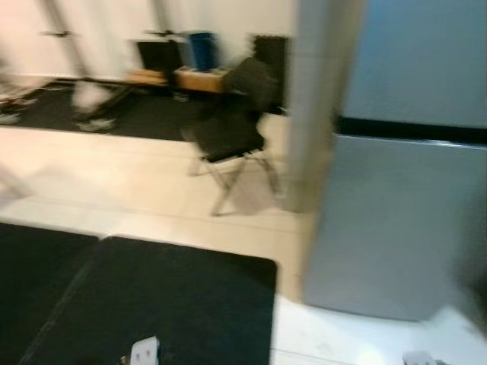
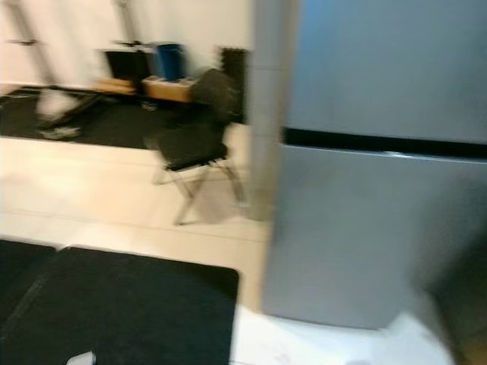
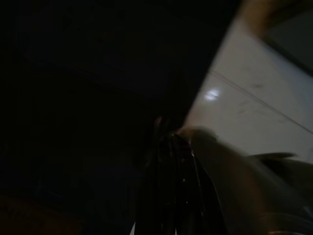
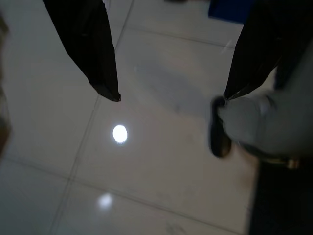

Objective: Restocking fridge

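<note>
A tall grey fridge (image 1: 396, 220) stands on my right, both doors closed, with a dark seam (image 1: 411, 131) between the upper and lower door. The head views are blurred. My right gripper (image 4: 171, 96) hangs open over pale floor tiles, its two black fingers wide apart with nothing between them. My left gripper (image 3: 171, 142) hangs in deep shade over a dark mat edge, its fingers drawn together into one narrow shape, holding nothing that I can make out.
A black folding chair (image 1: 232, 133) stands on pale tiles left of a grey pillar (image 1: 316, 106). Black floor mats (image 1: 160, 304) lie in front of me. Low boxes and a blue bin (image 1: 202, 49) line the far wall. A grey leg with a dark foot (image 4: 220, 134) is near the right gripper.
</note>
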Robot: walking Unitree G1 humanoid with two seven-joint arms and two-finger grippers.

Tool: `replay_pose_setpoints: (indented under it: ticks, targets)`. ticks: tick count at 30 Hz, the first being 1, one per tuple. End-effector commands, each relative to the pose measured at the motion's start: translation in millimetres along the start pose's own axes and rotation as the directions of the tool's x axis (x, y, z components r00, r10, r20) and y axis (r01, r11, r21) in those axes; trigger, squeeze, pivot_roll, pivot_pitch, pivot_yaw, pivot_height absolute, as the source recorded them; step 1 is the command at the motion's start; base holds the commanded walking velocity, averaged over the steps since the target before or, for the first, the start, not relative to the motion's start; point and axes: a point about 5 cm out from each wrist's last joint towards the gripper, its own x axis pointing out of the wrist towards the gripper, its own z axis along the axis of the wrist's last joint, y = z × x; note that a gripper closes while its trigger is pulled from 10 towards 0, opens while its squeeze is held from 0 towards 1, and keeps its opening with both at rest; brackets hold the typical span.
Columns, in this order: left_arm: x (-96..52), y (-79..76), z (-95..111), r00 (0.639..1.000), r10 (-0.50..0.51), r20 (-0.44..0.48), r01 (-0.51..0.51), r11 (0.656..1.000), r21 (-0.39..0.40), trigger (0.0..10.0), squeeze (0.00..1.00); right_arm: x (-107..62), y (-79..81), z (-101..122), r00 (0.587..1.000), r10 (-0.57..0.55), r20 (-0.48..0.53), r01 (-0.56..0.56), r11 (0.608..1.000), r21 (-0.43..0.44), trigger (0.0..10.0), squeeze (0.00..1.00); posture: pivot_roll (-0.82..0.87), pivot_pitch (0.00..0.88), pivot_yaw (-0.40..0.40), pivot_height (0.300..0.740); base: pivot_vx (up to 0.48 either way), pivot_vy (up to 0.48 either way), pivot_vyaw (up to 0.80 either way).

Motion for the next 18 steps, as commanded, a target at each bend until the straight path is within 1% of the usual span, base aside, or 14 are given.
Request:
replay_pose_setpoints:
  ticks: [1,13,18]
  targets:
    - [2.5,-5.3,1.5,1.0,-0.017,-0.005,0.017,1.0,0.016,10.0,0.0,0.0,2.2,-3.7,1.0,0.002,-0.013,-0.002,1.0,-0.008,10.0,0.0,-0.07,0.0,-0.027,0.74,0.0,0.0,0.75]
    - [2.1,-6.7,-1.5,1.0,-0.026,-0.015,0.026,0.999,0.027,10.0,0.0,-1.0,0.5,-8.6,1.0,-0.016,-0.026,0.016,1.0,-0.017,10.0,0.0,-0.07,0.0,-0.023,0.74,0.0,0.0,0.76]
    - [1.3,-5.1,-2.2,1.0,-0.023,-0.017,0.023,0.999,0.031,10.0,0.0,-1.1,0.8,-9.7,0.999,-0.019,-0.026,0.019,0.999,-0.027,10.0,0.0,-0.07,0.0,-0.023,0.74,0.0,0.0,0.64]
